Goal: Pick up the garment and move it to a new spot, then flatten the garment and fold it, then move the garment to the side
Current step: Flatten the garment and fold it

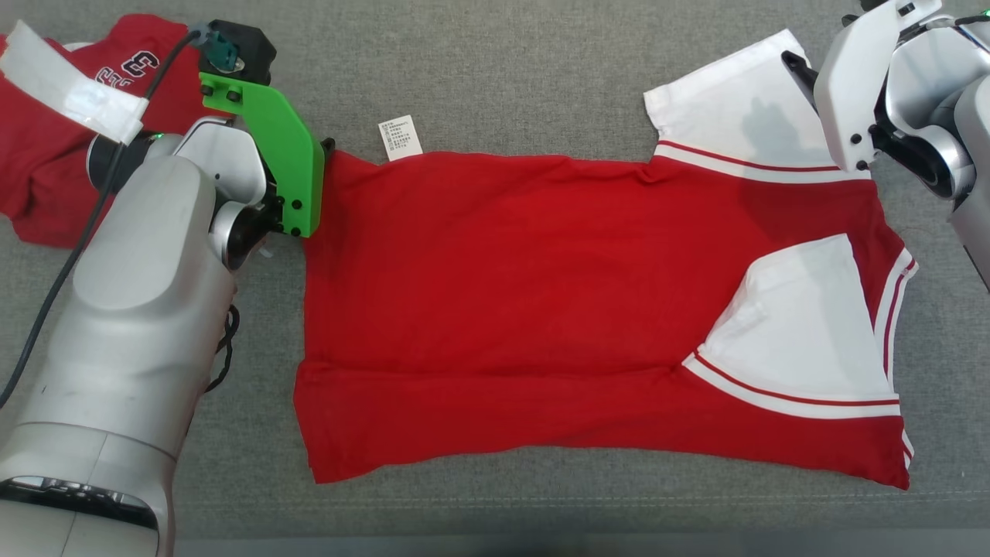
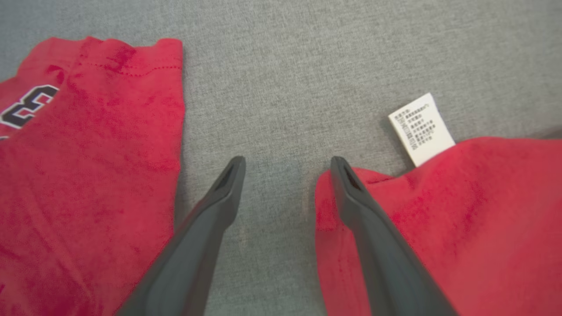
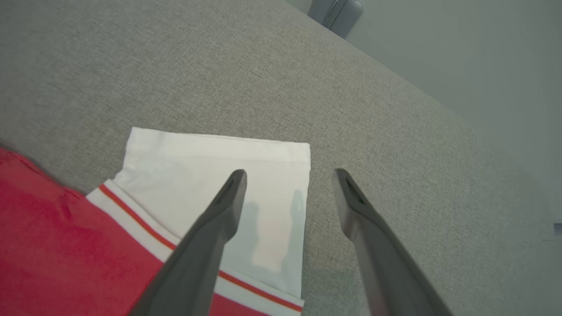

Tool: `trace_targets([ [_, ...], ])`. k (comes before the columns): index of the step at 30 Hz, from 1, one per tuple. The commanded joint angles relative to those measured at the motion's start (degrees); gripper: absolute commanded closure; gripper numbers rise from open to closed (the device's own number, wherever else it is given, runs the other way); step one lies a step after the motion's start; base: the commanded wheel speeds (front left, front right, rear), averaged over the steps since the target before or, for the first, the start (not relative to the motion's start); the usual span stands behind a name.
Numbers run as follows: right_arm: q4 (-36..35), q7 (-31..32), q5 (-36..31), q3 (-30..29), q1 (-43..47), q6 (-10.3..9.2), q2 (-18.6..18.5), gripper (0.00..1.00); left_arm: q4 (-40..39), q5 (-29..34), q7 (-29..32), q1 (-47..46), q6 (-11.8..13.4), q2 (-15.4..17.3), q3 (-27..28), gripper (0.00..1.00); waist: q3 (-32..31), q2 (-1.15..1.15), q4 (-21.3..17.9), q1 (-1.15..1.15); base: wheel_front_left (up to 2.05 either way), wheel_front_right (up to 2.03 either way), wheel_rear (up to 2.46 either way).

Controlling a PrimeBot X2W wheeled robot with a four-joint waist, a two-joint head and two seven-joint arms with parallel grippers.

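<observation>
The left gripper (image 2: 287, 163) has its two long dark fingers spread wide with nothing between them: one fingertip hangs over bare grey woven cloth surface (image 2: 307, 52), the other over the far hem corner of the red short-sleeved jersey shirt with white sleeves (image 1: 503, 294). Whether that finger touches the fabric cannot be told. Just beside this corner a small white printed care label (image 2: 421, 129) sticks out from the shirt's edge onto the grey cloth. On the other side of the gripper, apart from the shirt, lies a second crumpled red garment with a dark numeral on it (image 2: 88, 175). The right gripper (image 3: 290, 173) is likewise wide open and empty, one finger above the outspread white sleeve (image 3: 210, 158) and the other above the grey cloth just past the sleeve's edge. The shirt lies flat across the middle of the surface, hem towards the robot's left, its other white sleeve (image 1: 804, 325) folded in over the red body.
</observation>
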Motion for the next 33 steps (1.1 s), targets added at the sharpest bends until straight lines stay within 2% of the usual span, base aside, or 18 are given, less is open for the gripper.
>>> trace_targets([
  [1,0.6,-0.5,0.5,0.3,-0.8,-0.06,0.0,0.0,0.4,-0.3,0.6,-1.3,-0.2,0.1,-0.2,0.0,1.5,0.0,-0.5,-0.01,0.0,0.0,0.0],
  [9,6.0,-4.0,1.3,1.8,-3.2,-0.06,-0.5,0.0,1.2,-2.5,2.5,-2.8,-0.2,-0.1,-1.6,0.0,2.1,0.0,-0.1,-0.01,0.0,0.0,0.0],
  [18,11.2,-7.2,2.4,2.8,-3.0,-0.06,0.0,0.0,1.2,-3.4,3.7,-2.6,-0.1,-0.3,-2.2,0.0,-0.7,0.0,0.4,-0.01,0.0,0.0,0.0],
  [26,13.3,-8.8,3.4,4.4,-4.3,-0.06,1.6,0.0,0.6,-4.5,5.8,-0.5,-0.1,0.0,-3.6,0.03,-1.0,0.0,-1.0,-0.01,0.0,0.0,0.0],
  [29,13.7,-9.2,3.6,5.1,-5.0,-0.06,1.7,0.0,0.9,-4.6,6.2,-0.4,-0.1,0.1,-3.9,0.11,-0.5,0.0,-1.4,-0.01,0.0,0.0,0.0],
  [31,14.0,-9.6,3.7,5.4,-5.3,-0.06,1.5,0.0,1.1,-4.7,6.6,-0.3,0.1,0.0,-4.0,0.21,-0.3,0.0,-1.6,-0.01,0.0,0.0,0.0],
  [32,14.2,-9.7,3.7,5.7,-5.4,-0.06,1.5,0.0,1.3,-4.4,6.6,-0.4,0.5,0.3,-4.1,0.32,-0.2,0.0,-1.6,-0.01,0.0,0.0,0.0],
  [33,14.3,-9.9,3.6,5.9,-5.5,-0.06,1.4,0.0,1.4,-4.0,6.5,-0.4,0.8,0.5,-4.3,0.47,-0.1,0.0,-1.6,-0.01,0.0,0.0,0.0],
])
